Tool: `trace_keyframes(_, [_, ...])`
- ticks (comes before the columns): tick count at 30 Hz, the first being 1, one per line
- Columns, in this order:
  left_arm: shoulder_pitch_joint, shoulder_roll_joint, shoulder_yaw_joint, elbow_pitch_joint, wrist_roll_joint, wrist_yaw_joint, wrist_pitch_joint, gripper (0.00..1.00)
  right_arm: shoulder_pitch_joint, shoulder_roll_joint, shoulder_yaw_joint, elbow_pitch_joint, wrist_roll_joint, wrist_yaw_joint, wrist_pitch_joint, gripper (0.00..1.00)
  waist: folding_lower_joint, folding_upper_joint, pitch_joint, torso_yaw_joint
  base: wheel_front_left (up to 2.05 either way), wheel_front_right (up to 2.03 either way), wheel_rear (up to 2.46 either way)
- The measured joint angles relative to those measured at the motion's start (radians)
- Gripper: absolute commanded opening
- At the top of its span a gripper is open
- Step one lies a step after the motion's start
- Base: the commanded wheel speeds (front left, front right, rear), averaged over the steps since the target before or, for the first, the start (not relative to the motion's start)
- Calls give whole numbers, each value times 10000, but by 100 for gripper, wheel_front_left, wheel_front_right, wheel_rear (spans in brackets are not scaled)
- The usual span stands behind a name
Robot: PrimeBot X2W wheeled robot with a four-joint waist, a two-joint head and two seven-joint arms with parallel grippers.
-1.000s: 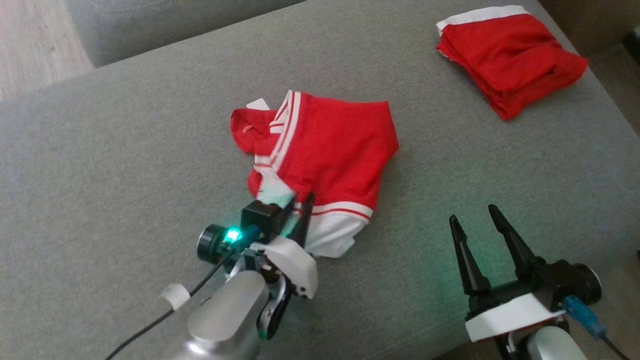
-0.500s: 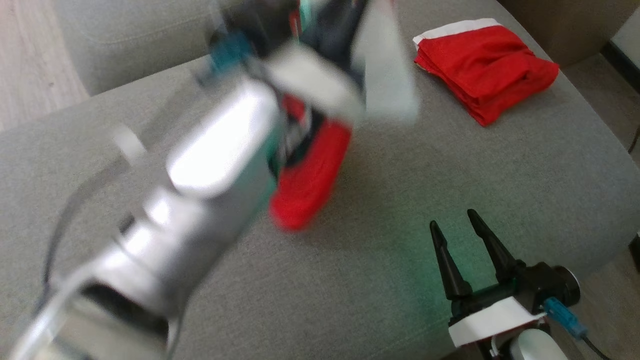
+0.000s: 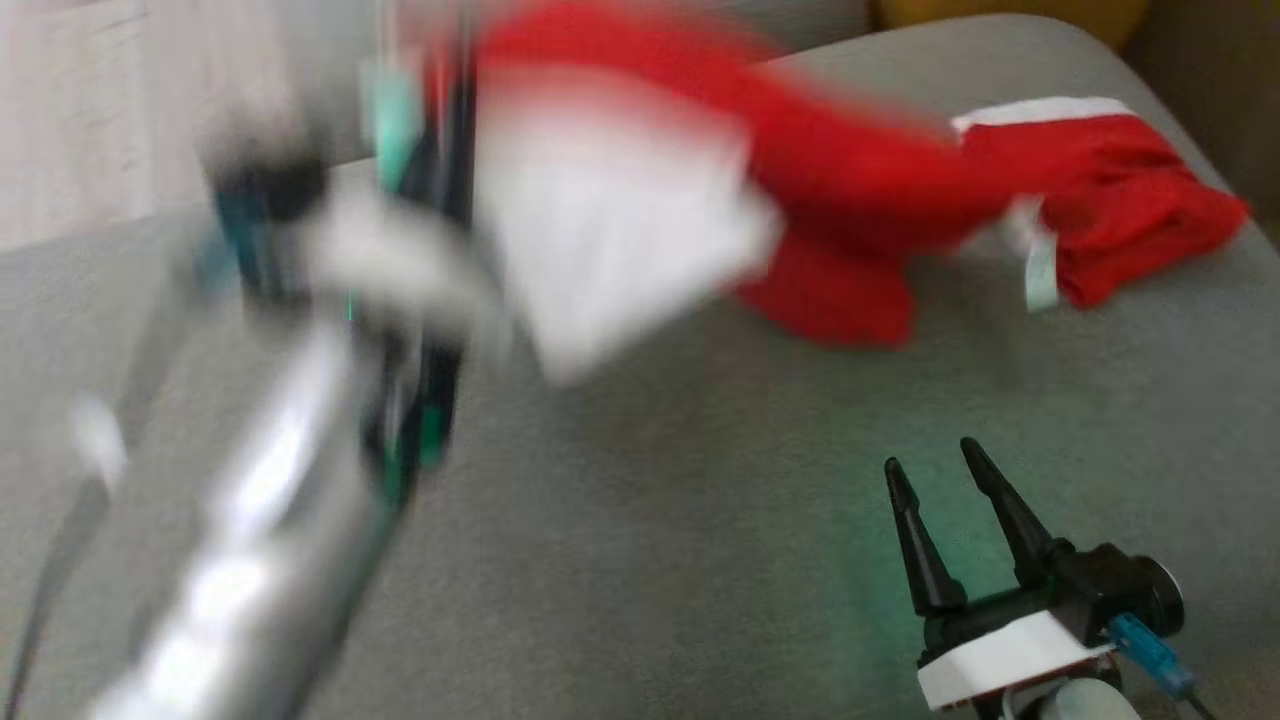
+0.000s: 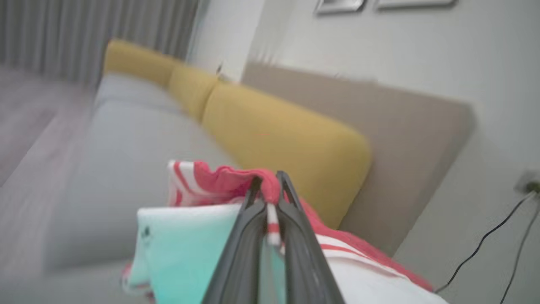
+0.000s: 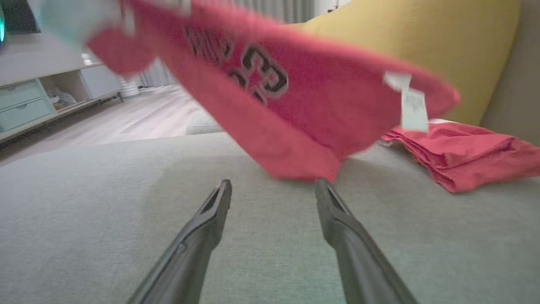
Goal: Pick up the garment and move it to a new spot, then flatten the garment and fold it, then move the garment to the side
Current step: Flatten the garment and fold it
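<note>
So the red jersey (image 3: 840,200) is up in the air over the grey sofa (image 3: 650,520), all blurry, its striped edge pinched tight in the left claw (image 4: 268,179). The right claw (image 3: 929,452) sits low over the sofa seat, spread wide, holding nothing. A folded red pile (image 3: 1140,220) lies on the sofa too.

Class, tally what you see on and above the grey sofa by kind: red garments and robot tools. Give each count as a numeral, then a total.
Red garments: 2 (held garment, folded garment)
Robot tools: 2 (left tool, right tool)
Total: 4
</note>
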Motion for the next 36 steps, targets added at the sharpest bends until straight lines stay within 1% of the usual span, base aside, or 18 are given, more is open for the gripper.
trace_keyframes(2, [1784,349,-244,146,-176,8,52,0,-2,-8,-12,-29,-2,0,0,100,0,0,32,276,0,0,0])
trace_keyframes(4, [3189,535,-334,439,-380,8,4,0,-8,-21,-35,-73,-2,0,0,100,-1,0,130,525,0,0,0])
trace_keyframes(6, [3911,688,-502,796,-360,-29,-244,0,-49,-35,-15,-102,-2,0,0,100,-1,0,299,704,0,0,0])
trace_keyframes(7, [4033,702,-529,953,-362,-134,-420,0,-58,-58,-15,-104,-2,0,0,100,0,0,387,784,0,0,0])
trace_keyframes(8, [4029,686,-535,1087,-360,-245,-642,69,-66,-77,-25,-102,-2,0,0,100,1,0,462,868,0,0,0])
trace_keyframes(9, [3973,652,-502,1227,-355,-272,-871,100,-85,-105,-19,-102,-2,0,0,100,1,0,526,947,0,0,0])
trace_keyframes(11, [3817,589,-430,1505,-128,-253,-1283,100,-95,-136,-40,-96,-2,0,0,100,1,0,612,1098,0,0,0])
trace_keyframes(15, [3756,364,-79,1666,593,12,-1643,100,-97,-151,-58,-67,0,0,0,100,1,0,648,1403,0,0,0])
trace_keyframes(18, [4043,188,644,949,1432,303,-1653,100,-97,-153,-69,-40,0,0,0,100,0,0,619,1567,0,0,0])
trace_keyframes(21, [4824,-98,1062,196,2117,359,-1678,100,-97,-151,-82,-40,0,0,0,100,0,0,578,1659,0,0,0])
trace_keyframes(23, [5594,-305,1011,92,2385,345,-1678,100,-96,-151,-77,-40,0,0,0,100,0,0,550,1692,0,0,0])
trace_keyframes(24, [6299,-493,748,165,2581,343,-1678,100,-96,-150,-73,-40,0,0,0,100,0,0,547,1704,0,0,0])
trace_keyframes(26, [6659,-583,439,443,2738,347,-1666,100,-97,-146,-54,-40,0,0,0,100,0,0,572,1686,0,0,0])
trace_keyframes(31, [6452,-807,48,1195,2740,330,-1131,100,-103,-151,10,-40,12,0,0,100,0,0,677,1497,0,0,0])
trace_keyframes(33, [6367,-840,19,1266,2736,265,-1087,100,-103,-153,6,-40,12,0,0,100,0,0,691,1452,0,0,0])
trace_keyframes(36, [6072,-865,-128,1478,2736,245,-742,100,-106,-157,-12,-38,12,0,0,100,0,0,741,1322,0,0,0])
